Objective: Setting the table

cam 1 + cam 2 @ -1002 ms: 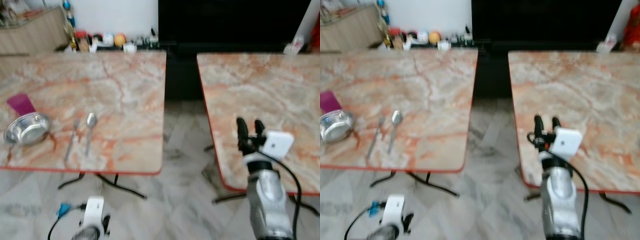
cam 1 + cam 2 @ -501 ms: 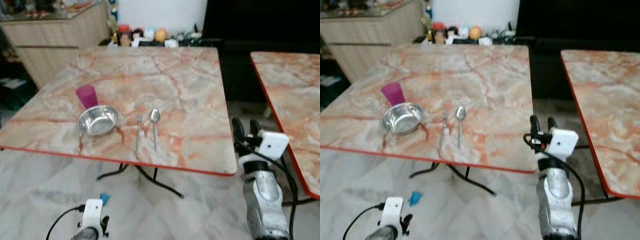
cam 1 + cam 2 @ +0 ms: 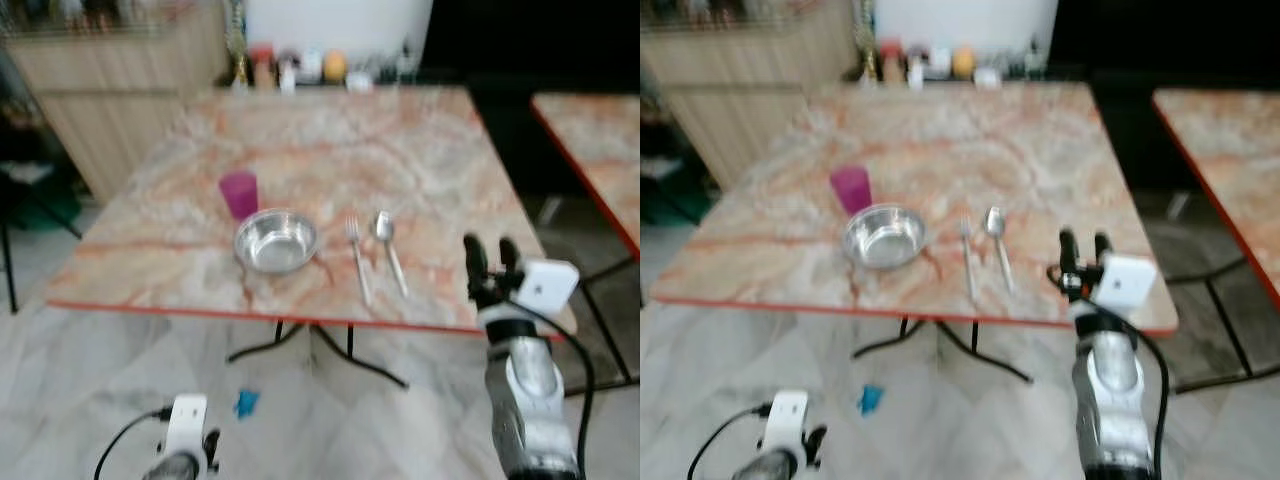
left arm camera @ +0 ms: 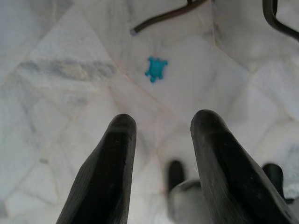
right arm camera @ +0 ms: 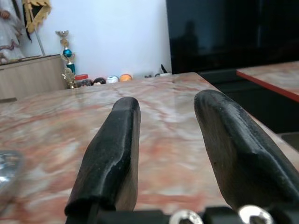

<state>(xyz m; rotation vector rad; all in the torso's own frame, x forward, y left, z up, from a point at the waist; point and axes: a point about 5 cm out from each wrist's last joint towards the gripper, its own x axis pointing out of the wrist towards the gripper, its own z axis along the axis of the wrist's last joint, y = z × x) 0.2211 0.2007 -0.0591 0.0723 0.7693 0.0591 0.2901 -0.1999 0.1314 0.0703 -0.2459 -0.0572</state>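
Note:
On the marble table (image 3: 330, 160) with a red edge stand a purple cup (image 3: 239, 193) and a steel bowl (image 3: 276, 241) just in front of it. A fork (image 3: 356, 258) and a spoon (image 3: 389, 248) lie side by side to the bowl's right. My right gripper (image 3: 486, 258) is raised at the table's front right corner, to the right of the spoon, open and holding nothing. My left gripper (image 4: 161, 154) hangs low over the floor, open and holding nothing.
A second marble table (image 3: 595, 140) stands to the right across a gap. A wooden cabinet (image 3: 110, 90) and small items (image 3: 300, 68) line the back wall. A small blue object (image 3: 246, 403) lies on the floor by the table's black legs (image 3: 330, 350).
The camera has swung left, so the table with the bowl and cutlery now sits more to the centre-right. The tableware itself has not moved. Both arms have moved along with the camera.

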